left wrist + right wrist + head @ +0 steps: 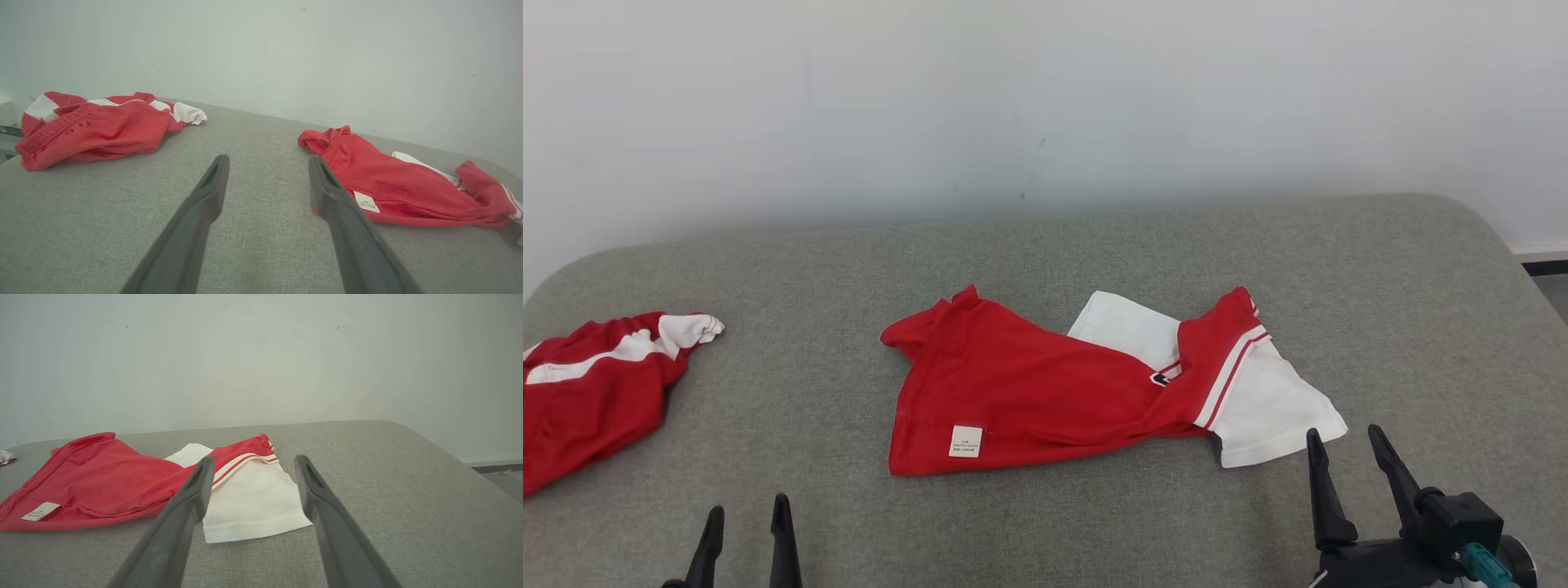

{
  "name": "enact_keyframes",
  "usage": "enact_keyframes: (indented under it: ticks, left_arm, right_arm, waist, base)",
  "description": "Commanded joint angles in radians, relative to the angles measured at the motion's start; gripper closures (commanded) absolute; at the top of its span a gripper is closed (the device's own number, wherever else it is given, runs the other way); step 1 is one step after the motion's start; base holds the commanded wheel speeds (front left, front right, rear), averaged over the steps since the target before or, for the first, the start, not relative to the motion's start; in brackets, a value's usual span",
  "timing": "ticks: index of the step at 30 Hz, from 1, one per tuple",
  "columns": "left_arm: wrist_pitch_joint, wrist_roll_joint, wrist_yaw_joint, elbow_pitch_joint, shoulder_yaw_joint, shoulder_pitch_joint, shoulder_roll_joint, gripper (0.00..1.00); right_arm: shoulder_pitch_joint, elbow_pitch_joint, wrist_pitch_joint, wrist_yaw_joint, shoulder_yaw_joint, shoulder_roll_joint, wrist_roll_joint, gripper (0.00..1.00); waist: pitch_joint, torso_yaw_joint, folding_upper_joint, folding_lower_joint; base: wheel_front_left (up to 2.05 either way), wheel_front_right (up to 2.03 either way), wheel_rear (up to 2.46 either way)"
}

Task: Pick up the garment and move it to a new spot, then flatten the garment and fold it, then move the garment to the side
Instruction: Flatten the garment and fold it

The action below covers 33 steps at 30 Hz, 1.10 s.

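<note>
Head view, looking down on a grey fabric-covered tabletop (1094, 523) with rounded far corners, backed by a pale wall (1045, 98).

Red and white knit garment (1029, 392): lies crumpled at the centre of the frame, resting on the tabletop. The red body spreads to the left, bunched at its upper left corner. A white panel edged with thin red stripes sticks out at the right end, and a second white flap shows behind it. A small white label (965, 441) is sewn near the lower left hem, printed side up; the text is too small to read.

Second red and white garment (588, 392): heaped at the left edge of the frame, well apart from the first and partly cut off by the frame.

Left pincer (749, 506): lower left of the frame, fingertips pointing up the frame, spread fully apart and gripping nothing. It sits below and left of the labelled hem, apart from the cloth. In its wrist view, bare grey fabric shows between the two fingers.

Right pincer (1343, 433): lower right of the frame, also spread wide and empty. Its fingertips stand just beside the lower right corner of the white panel. In its wrist view the white panel lies in the gap between the fingers; they do not touch it.
</note>
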Motion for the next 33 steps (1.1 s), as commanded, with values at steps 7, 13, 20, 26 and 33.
enact_keyframes:
  ticks: [7, 13, 20, 26, 33]
  left_arm:
    - [-0.001, 0.005, -0.002, -0.003, -0.002, 0.007, 0.001, 0.00]
    - [-0.001, 0.009, -0.008, -0.012, -0.003, 0.002, 0.001, 0.00]
    - [-0.001, 0.028, -0.027, 0.033, -0.043, -0.062, 0.001, 0.00]
    - [0.061, 0.053, -0.047, 0.172, -0.124, -0.237, 0.030, 0.00]
    - [0.103, 0.091, -0.026, 0.296, -0.185, -0.410, 0.019, 0.00]
  right_arm:
    - [0.012, -0.010, 0.006, -0.003, -0.018, 0.015, -0.012, 0.00]
    - [0.006, -0.018, 0.016, -0.003, -0.028, 0.020, -0.020, 0.00]
    - [-0.045, -0.012, 0.089, -0.003, -0.062, 0.016, -0.036, 0.00]
    - [-0.173, 0.074, 0.253, -0.003, -0.114, -0.031, -0.056, 0.00]
    - [-0.322, 0.219, 0.379, -0.003, -0.175, -0.055, -0.111, 0.00]
  waist:
    - [0.006, -0.002, 0.0001, 0.0001]
    - [0.014, -0.001, 0.0001, 0.0001]
    - [0.052, -0.001, 0.0001, 0.0001]
    - [0.130, -0.002, 0.0001, 0.0001]
    - [0.226, 0.004, 0.0001, 0.0001]
  base:
    - [0.00, 0.00, 0.00]
    - [0.00, 0.00, 0.00]
    - [0.00, 0.00, 0.00]
    - [0.00, 0.00, 0.00]
    - [0.00, 0.00, 0.00]
